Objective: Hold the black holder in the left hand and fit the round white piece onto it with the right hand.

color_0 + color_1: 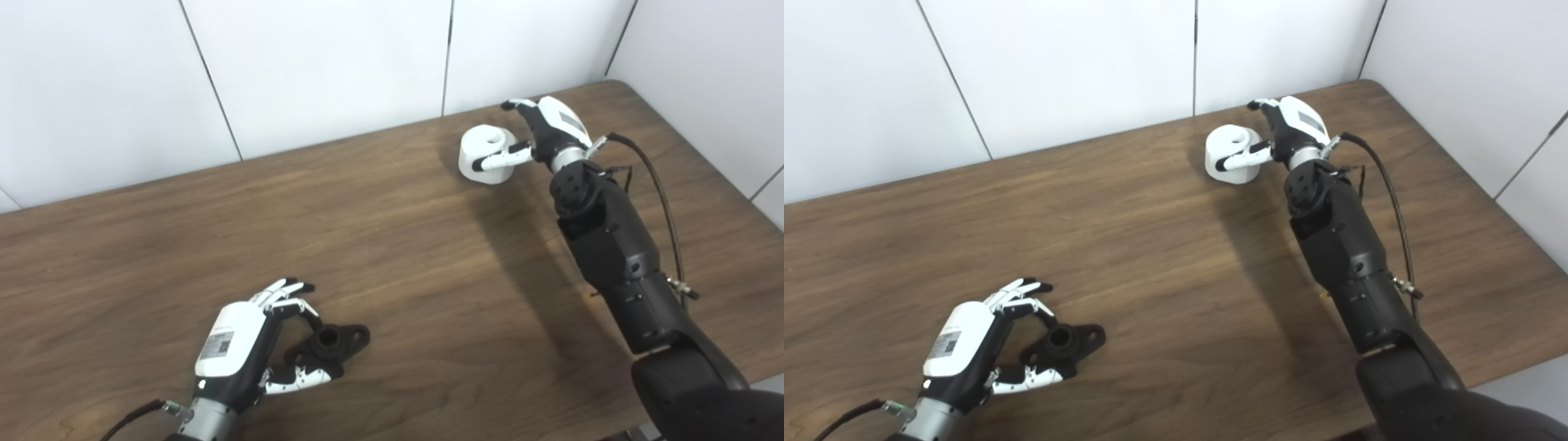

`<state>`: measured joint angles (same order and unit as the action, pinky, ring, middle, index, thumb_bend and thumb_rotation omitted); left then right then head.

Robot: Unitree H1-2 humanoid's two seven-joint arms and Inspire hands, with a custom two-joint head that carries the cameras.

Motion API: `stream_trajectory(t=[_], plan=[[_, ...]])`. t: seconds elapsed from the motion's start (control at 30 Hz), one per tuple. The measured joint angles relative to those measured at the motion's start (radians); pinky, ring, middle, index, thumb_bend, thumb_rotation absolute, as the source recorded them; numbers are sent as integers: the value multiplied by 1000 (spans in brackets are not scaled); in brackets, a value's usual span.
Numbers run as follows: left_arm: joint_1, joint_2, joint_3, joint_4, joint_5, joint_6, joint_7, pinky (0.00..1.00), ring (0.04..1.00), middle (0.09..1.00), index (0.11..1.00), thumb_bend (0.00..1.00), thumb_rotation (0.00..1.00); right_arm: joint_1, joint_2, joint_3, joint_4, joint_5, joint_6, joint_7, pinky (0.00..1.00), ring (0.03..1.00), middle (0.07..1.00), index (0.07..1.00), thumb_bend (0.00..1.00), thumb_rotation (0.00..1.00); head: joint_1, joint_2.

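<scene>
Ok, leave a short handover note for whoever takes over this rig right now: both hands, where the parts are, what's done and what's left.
Left hand: thumb and fingers closed on the black holder near the front of the table; the holder lies on the wood.
Right hand: reached to the far right, thumb across the front of the round white piece, other fingers behind it. Whether it grips is unclear; the piece appears to sit on the table.
Done: both hands are at their parts.
Left: bring the white piece over, fit it on the holder.
</scene>
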<state>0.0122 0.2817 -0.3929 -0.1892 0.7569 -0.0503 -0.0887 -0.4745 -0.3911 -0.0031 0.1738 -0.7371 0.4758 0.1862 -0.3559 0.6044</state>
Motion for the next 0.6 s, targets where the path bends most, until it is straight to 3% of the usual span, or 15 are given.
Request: stream_trajectory(t=[0.4,0.6], plan=[[2,-4,0,0,5,0,0,816,902,830,489,515,57,0,-16,39,10,-22,0,25,1000,998,919,792,878,310,9,0],[4,-8,-1,-1,13,1,0,841,902,832,490,515,58,0,-16,41,11,-31,0,26,1000,993,923,758,834,311,11,3]])
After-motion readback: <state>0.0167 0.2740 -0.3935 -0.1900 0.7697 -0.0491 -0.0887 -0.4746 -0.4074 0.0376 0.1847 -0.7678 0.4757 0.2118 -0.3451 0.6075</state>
